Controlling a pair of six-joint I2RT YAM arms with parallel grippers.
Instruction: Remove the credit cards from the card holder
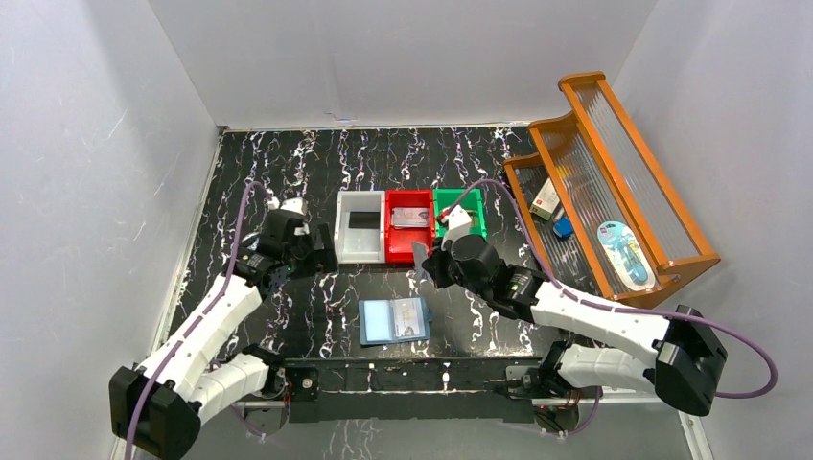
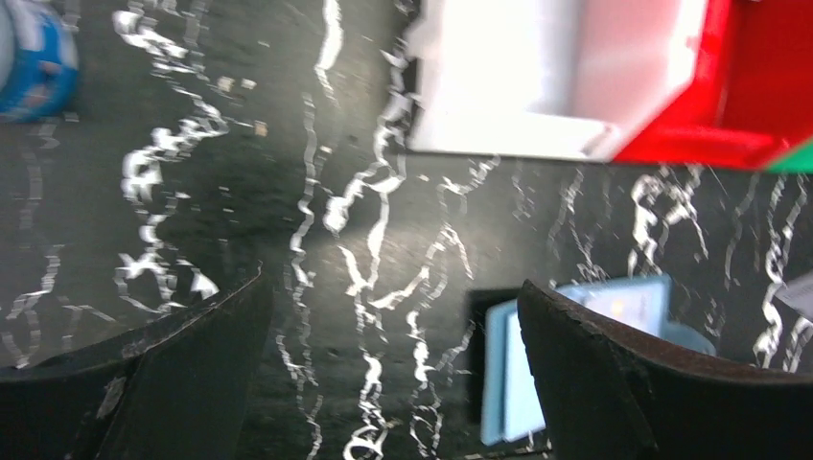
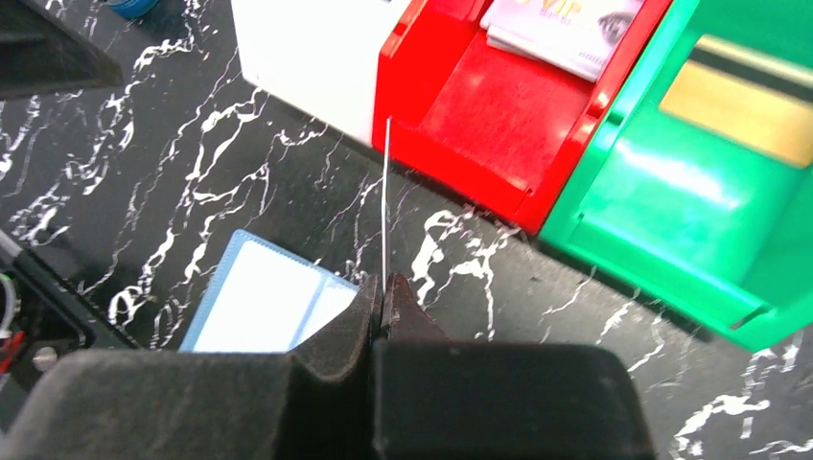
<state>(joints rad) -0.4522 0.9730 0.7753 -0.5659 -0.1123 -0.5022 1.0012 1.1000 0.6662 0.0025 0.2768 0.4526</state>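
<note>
Right pincer [image 3: 383, 299] is shut on a thin grey plastic card [image 3: 385, 192], which is pinched at its lower edge, held upright and seen edge-on in the right wrist view. The card is held above the black white-veined worktop [image 1: 288, 168], just in front of the red plastic bin [image 3: 460, 172] and not touching it. Left pincer [image 2: 391, 287] is spread wide with nothing between its black fingers [image 2: 623, 383]; it is held over bare worktop just beside the near corner of the white plastic bin [image 2: 537, 86]. The blue bifold card holder [image 1: 395, 321] is laid open and flat on the worktop, pale blue inside facing up. It lies between the two arms on the near side of the bins, apart from both pincers. A pale printed card is seen in its right-hand clear pocket. White, red and green plastic bin [image 3: 671, 220] are set side by side in one row, touching. A flat black card [image 1: 362, 220] is seen in the white bin, a pale printed card [image 3: 566, 29] in the red bin, a gold-coloured flat card [image 3: 748, 115] in the green bin. A blurred round blue object [image 2: 34, 57] is seen at the edge of the left wrist view. An orange wooden rack with ribbed clear panels [image 1: 623, 163] stands at the right of the worktop, with a small white-and-red box [image 1: 546, 199], a tiny blue block [image 1: 564, 228] and an oval blue-and-white pack [image 1: 625, 251] on it.
</note>
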